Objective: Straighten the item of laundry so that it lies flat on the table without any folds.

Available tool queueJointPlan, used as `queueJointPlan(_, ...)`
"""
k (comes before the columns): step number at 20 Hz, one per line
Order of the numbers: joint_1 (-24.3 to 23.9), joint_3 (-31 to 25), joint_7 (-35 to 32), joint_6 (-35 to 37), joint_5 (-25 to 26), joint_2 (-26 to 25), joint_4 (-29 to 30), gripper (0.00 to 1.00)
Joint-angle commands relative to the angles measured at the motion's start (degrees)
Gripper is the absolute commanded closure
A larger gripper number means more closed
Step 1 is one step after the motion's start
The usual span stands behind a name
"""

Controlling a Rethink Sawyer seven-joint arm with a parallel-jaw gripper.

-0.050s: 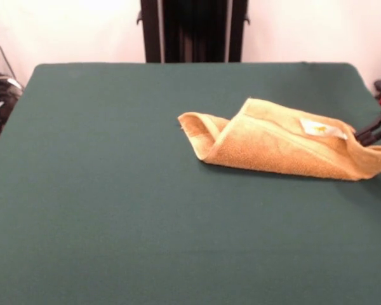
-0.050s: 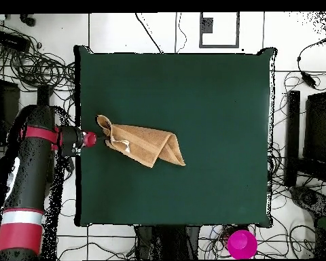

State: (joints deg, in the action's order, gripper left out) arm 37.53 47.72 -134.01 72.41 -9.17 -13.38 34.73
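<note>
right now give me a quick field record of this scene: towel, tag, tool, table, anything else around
towel: orange-tan terry, folded over itself into a long wedge, not flat
towel position: toward one side edge of the table, next to the tool
tag: small, white, lying on top of the towel near the tool end
tool: at the towel's end by the table edge; closed on the towel
arm: red and black, reaching in from beside the table
table: covered in dark green cloth
off table: magenta round object on the floor, cables around

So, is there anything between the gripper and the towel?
No. In the overhead view the gripper sits right at the towel's end by the table edge; nothing lies between.
</note>
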Motion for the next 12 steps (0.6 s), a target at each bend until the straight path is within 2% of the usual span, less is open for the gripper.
queueJointPlan(1, 0.1, -6.6, -14.1, -5.1, -2.5, 0.3, 2.1, 1.0)
queueJointPlan(4, -0.2, -7.1, -12.7, -5.3, -2.5, 0.4, 2.1, 1.0)
queueJointPlan(5, -0.2, -7.1, -12.5, -5.1, -2.5, 0.3, 2.0, 0.0)
queueJointPlan(12, -0.4, -7.1, -11.0, -4.2, -2.2, 0.1, 1.5, 0.0)
